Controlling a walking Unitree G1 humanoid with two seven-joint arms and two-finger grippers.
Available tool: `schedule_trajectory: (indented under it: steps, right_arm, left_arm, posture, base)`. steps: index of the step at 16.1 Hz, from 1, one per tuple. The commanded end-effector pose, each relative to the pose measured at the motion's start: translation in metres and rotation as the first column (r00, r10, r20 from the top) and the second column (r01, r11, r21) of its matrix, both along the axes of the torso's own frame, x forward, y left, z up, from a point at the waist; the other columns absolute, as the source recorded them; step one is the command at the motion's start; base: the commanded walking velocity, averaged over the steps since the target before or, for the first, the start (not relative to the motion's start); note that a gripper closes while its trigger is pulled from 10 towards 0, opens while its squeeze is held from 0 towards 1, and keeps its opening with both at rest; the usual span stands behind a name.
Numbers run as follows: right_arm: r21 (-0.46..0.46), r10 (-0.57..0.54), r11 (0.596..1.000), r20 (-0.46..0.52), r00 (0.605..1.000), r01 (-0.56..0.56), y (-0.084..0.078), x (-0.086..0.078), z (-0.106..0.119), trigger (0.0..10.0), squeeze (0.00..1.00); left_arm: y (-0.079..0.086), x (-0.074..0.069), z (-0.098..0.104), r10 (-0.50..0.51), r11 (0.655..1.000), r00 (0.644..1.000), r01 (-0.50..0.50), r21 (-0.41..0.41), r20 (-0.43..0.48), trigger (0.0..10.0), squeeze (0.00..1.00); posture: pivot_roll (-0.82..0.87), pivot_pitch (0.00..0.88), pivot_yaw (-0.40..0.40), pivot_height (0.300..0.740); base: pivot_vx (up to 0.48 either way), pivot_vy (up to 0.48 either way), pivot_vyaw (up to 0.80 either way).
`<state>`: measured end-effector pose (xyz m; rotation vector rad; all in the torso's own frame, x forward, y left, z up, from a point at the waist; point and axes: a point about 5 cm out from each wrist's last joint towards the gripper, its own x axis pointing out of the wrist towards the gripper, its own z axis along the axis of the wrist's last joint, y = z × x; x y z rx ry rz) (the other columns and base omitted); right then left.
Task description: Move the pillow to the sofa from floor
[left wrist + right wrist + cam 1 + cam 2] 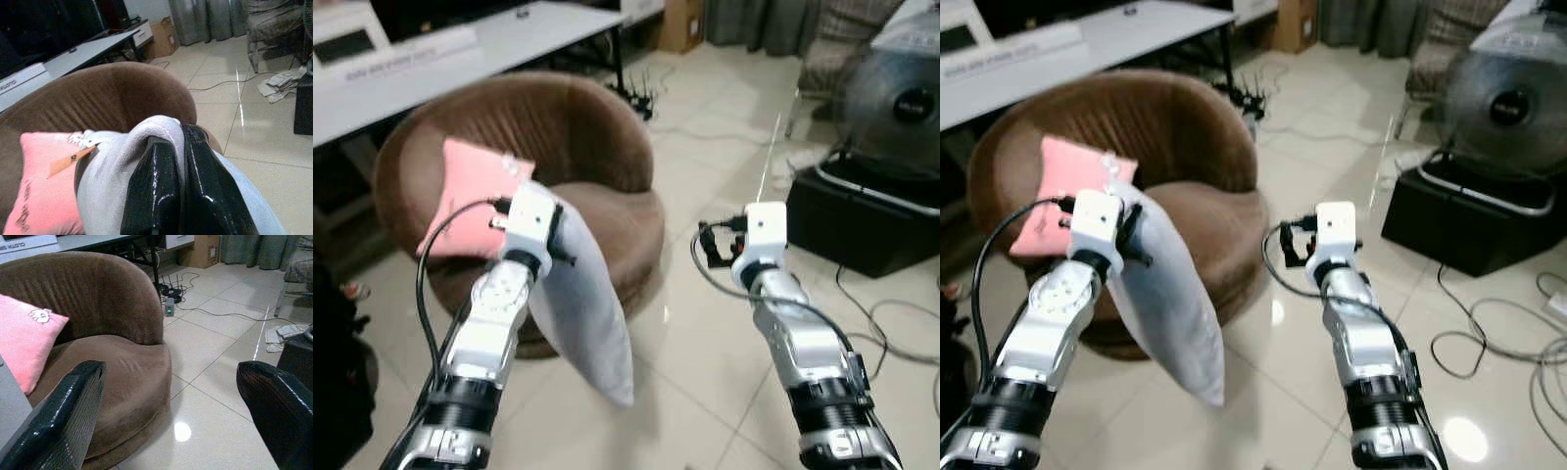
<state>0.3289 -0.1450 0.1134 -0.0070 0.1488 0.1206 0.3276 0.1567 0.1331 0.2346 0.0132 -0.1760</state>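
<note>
A pale grey pillow (582, 304) hangs by its top edge from my left gripper (178, 161), which is shut on it, held up in front of the round brown sofa chair (597, 211). The pillow's lower end dangles above the tiled floor beside the chair's seat. A pink pillow (470, 196) leans against the chair's back on its left side. My right gripper (168, 401) is open with nothing between its fingers (63, 416), held to the right of the chair over the floor.
A white table (460, 59) runs behind the chair. A black box (862, 220) with a fan (891, 103) on it stands to the right, with cables (891, 333) on the floor. A power strip (169, 308) and cardboard box (680, 22) lie beyond.
</note>
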Motion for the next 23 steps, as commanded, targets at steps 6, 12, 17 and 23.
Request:
schedule_trajectory:
  steps: [6, 12, 17, 23]
  right_arm:
    - [-0.028, 0.007, 1.0, 0.015, 1.0, -0.007, -0.002, 0.001, 0.002, 10.0, 0.0]
    - [-0.034, 0.014, 0.999, 0.017, 1.0, -0.013, -0.002, 0.0, 0.002, 10.0, 0.0]
    - [-0.037, 0.041, 0.998, 0.016, 0.999, -0.041, 0.001, 0.0, 0.002, 10.0, 0.0]
    - [-0.026, 0.081, 0.996, -0.004, 0.997, -0.081, 0.006, -0.001, -0.001, 10.0, 0.0]
  left_arm:
    - [-0.003, 0.001, 0.014, -0.022, 1.0, 0.997, 0.022, 0.004, 0.069, 10.0, 0.0]
    - [-0.004, 0.0, 0.013, -0.031, 0.999, 0.997, 0.031, 0.01, 0.067, 10.0, 0.0]
    - [-0.005, -0.001, 0.012, -0.033, 0.999, 0.997, 0.033, 0.011, 0.066, 10.0, 0.0]
    - [0.0, -0.006, 0.011, -0.003, 1.0, 0.997, 0.002, 0.006, 0.071, 10.0, 0.0]
  posture:
    - [0.0, 0.0, 0.093, 0.74]
    - [0.0, 0.0, 0.092, 0.74]
    - [0.0, 0.0, 0.091, 0.74]
    - [0.04, 0.0, 0.046, 0.74]
  base:
    - [0.409, 0.0, 0.0]
    - [0.408, 0.0, 0.0]
    - [0.407, 0.0, 0.09]
    - [0.409, 0.0, 0.35]
